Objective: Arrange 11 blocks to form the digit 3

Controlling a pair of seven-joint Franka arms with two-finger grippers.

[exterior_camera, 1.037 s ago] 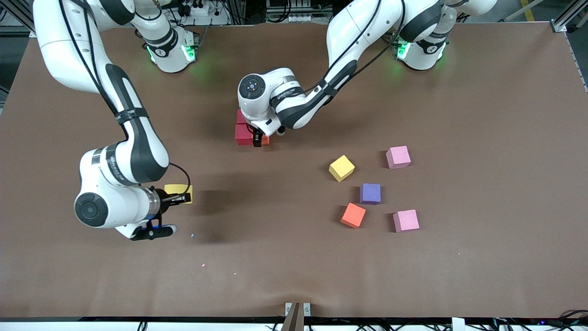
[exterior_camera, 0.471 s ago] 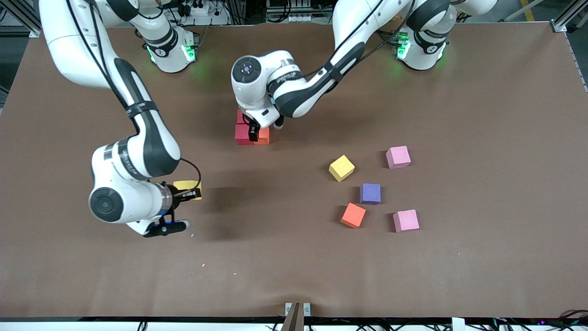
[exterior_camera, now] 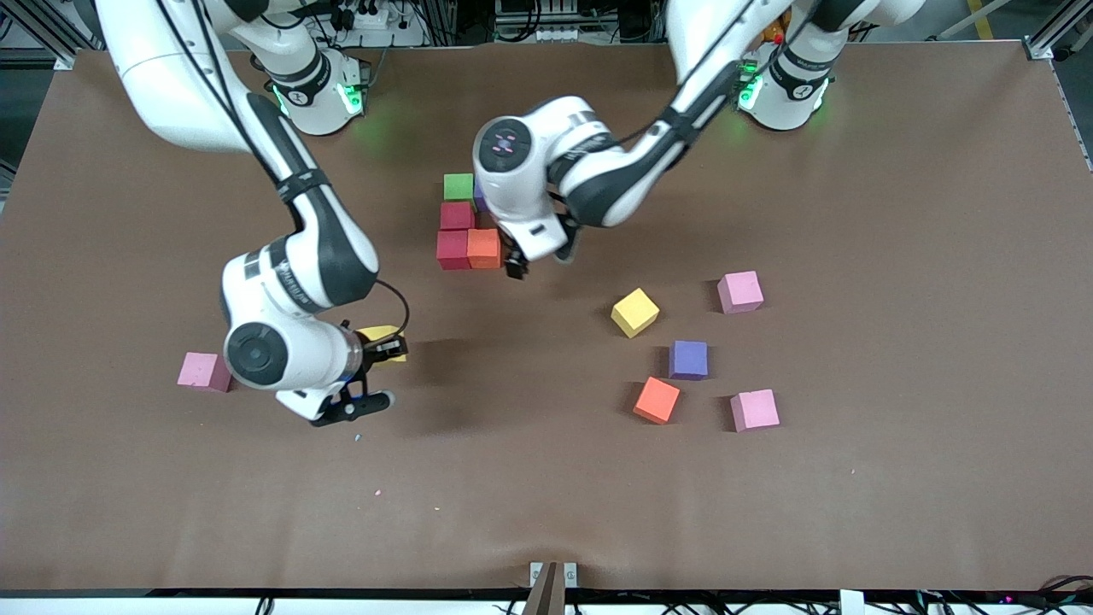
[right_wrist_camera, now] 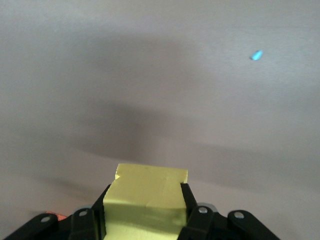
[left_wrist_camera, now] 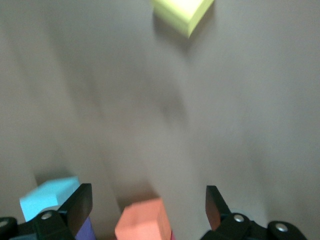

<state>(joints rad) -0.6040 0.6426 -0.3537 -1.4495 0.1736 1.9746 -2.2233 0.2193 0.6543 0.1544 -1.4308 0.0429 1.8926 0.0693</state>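
Thirteen foam blocks (exterior_camera: pixel 688 360) on the table (exterior_camera: pixel 897 512): three pink, two red, two orange, two yellow, two purple, one green and one cyan, with two white robot arms (exterior_camera: pixel 299 265) over them.

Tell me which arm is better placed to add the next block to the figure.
Right, most likely. The right gripper is already shut on a yellow block and only needs to carry it over. The left gripper is open and empty beside the orange block of the started figure.
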